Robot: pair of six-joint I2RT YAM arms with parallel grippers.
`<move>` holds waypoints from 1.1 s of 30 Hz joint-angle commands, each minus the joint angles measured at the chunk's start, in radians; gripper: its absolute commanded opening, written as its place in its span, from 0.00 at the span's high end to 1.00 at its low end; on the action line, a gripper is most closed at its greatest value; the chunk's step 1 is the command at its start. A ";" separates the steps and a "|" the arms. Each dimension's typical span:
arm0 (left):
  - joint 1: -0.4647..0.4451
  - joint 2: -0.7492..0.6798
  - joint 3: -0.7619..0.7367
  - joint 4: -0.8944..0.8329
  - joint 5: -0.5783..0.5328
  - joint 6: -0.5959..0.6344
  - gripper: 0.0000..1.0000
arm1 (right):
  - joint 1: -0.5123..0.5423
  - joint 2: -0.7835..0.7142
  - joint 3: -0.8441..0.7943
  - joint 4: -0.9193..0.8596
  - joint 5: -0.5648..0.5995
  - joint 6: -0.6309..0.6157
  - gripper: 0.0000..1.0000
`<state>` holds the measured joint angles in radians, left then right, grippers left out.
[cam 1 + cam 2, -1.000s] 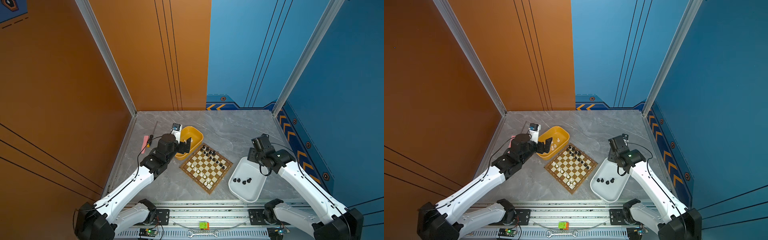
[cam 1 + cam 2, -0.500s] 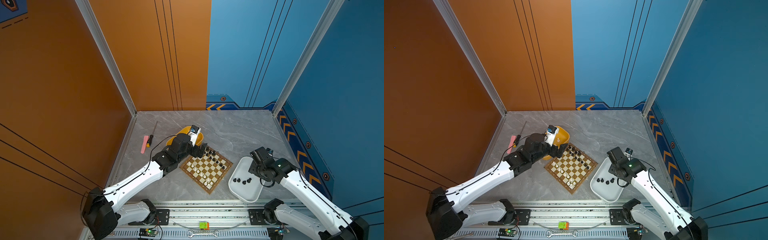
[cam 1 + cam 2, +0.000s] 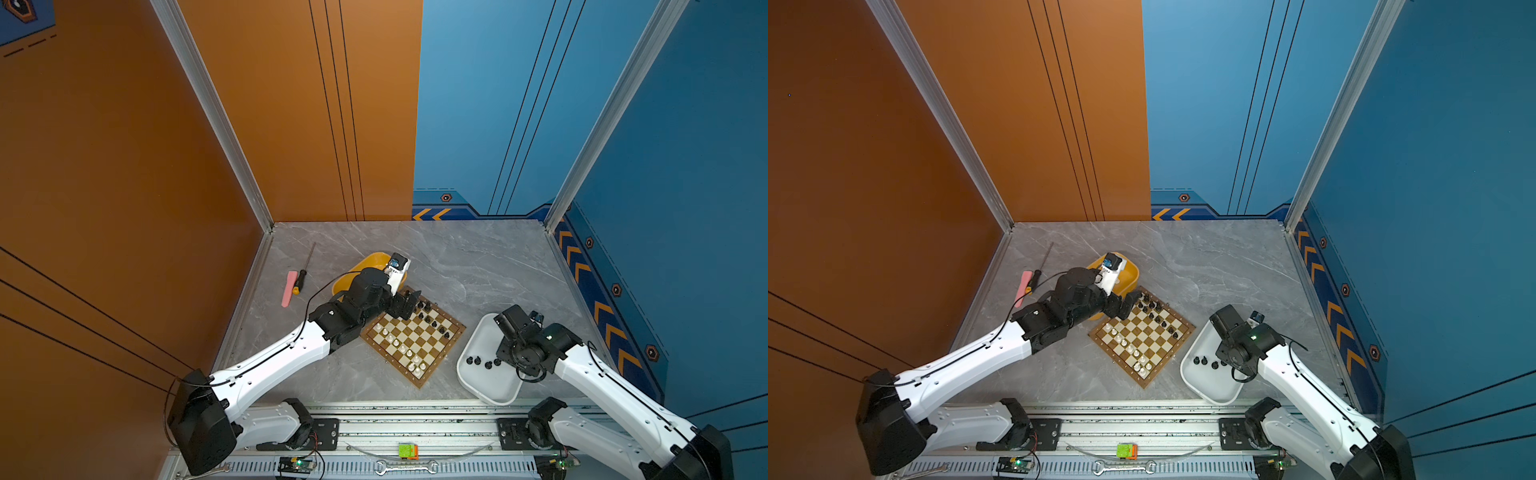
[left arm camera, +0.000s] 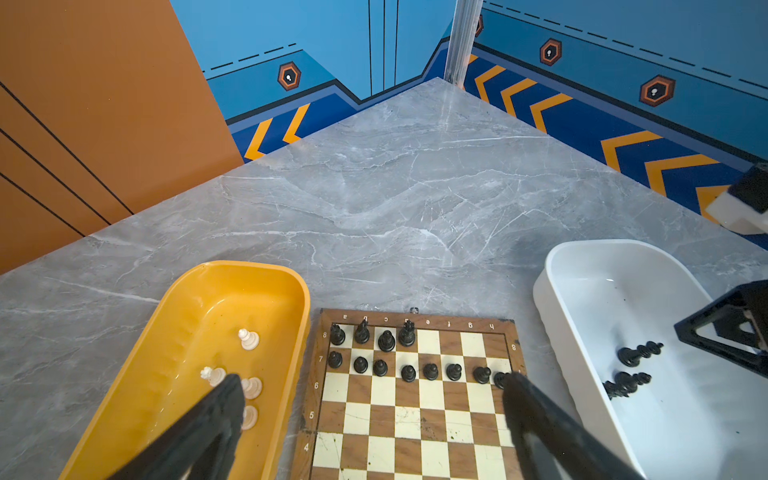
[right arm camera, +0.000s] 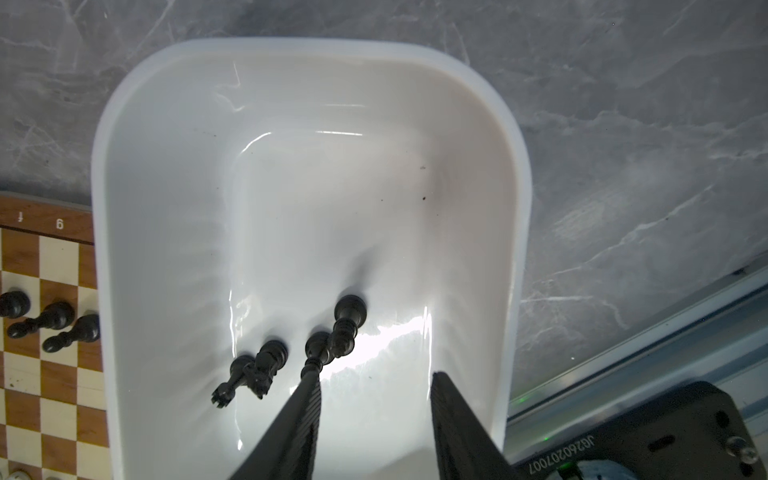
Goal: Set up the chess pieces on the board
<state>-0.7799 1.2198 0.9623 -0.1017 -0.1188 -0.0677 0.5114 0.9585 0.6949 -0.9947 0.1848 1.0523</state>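
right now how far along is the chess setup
Done: eight black pawns and four black back-rank pieces stand on the board; white pieces line its opposite side. In hand: nothing; the left pincer is open over the board's edge, the right pincer open over the white tray. Left: four black pieces lying in that tray, at least four white ones in the yellow tray.

In both top views the left arm (image 3: 286, 353) covers most of the yellow tray (image 3: 365, 266), the right end effector (image 5: 376, 380) is hidden beneath its wrist, and the chess pieces (image 3: 434, 323) are too small to tell by kind. The left wrist view cuts off the board's (image 4: 411, 419) near rows.
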 commanded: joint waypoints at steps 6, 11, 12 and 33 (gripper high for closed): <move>-0.028 -0.012 0.039 -0.041 -0.037 0.017 0.02 | -0.027 0.031 -0.040 0.101 -0.089 -0.001 0.57; -0.039 -0.019 0.033 -0.049 -0.052 0.011 0.02 | -0.067 0.024 -0.067 0.126 -0.143 -0.013 0.59; -0.043 -0.019 0.031 -0.051 -0.054 0.011 0.02 | -0.077 0.022 -0.073 0.130 -0.155 -0.018 0.59; -0.061 -0.001 0.028 -0.056 -0.088 0.004 0.02 | -0.154 0.109 -0.067 0.155 -0.228 -0.104 0.69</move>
<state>-0.8307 1.2186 0.9642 -0.1326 -0.1829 -0.0685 0.3637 1.0492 0.6243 -0.8448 -0.0303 0.9791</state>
